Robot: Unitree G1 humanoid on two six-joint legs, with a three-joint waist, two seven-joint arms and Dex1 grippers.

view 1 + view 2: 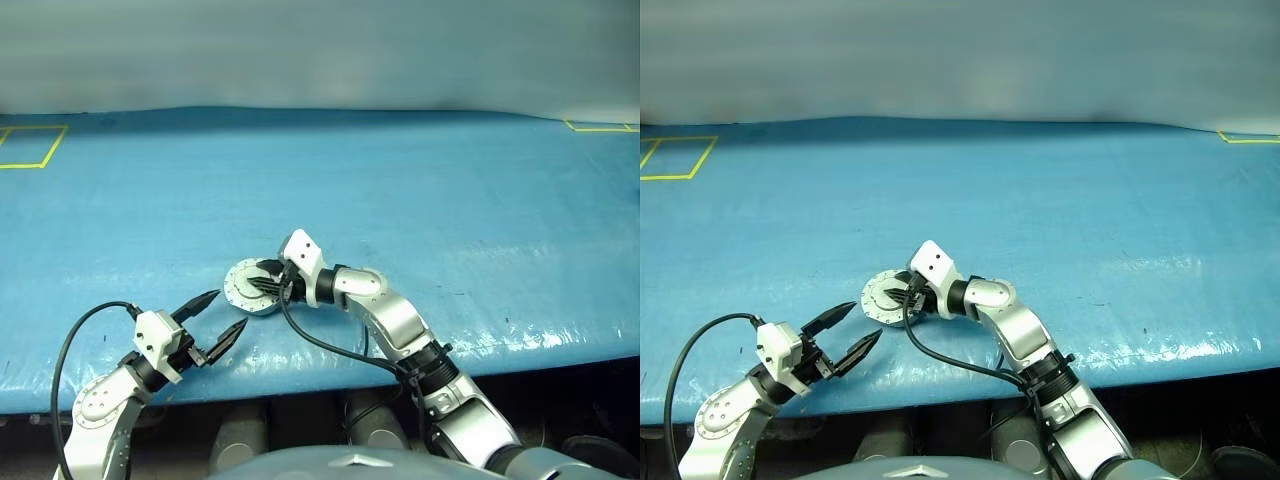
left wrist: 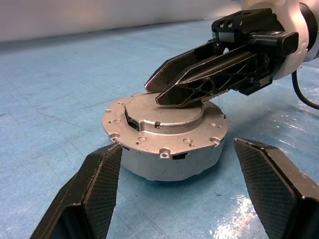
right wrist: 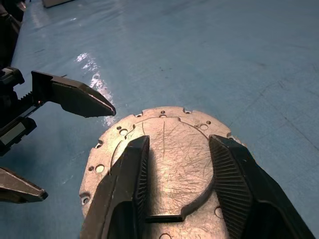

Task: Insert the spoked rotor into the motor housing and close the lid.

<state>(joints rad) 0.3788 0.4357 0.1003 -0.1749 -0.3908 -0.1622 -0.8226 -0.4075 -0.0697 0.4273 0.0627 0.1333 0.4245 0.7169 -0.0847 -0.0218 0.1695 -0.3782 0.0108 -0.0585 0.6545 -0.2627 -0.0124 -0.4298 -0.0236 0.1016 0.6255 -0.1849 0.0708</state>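
Blue sheet (image 1: 420, 180) covers the whole table, and the motor housing (image 2: 172, 159) sits on it near the front edge, in the middle. It looks like a low, round, grey metal pot. Its lid (image 3: 164, 149) is down flat on top, so the pot is shut and nothing inside can be seen. The lid has a raised round part in the middle with many fine scratches, and small holes go around its edge. The right gripper (image 3: 177, 186) reaches in from the right side and points to the left. Its two black fingers (image 2: 209, 74) lie over the raised part of the lid, one on each side, with a small gap between them. They seem to rest on the lid, but they are not clamped on anything. The left gripper (image 1: 218, 318) is close by, just in front and to the left of the housing. Its two black fingers (image 2: 94, 194) are wide apart and point at the housing. They hold nothing and do not touch it. Yellow tape marks (image 1: 30, 147) show at the far corners of the sheet.
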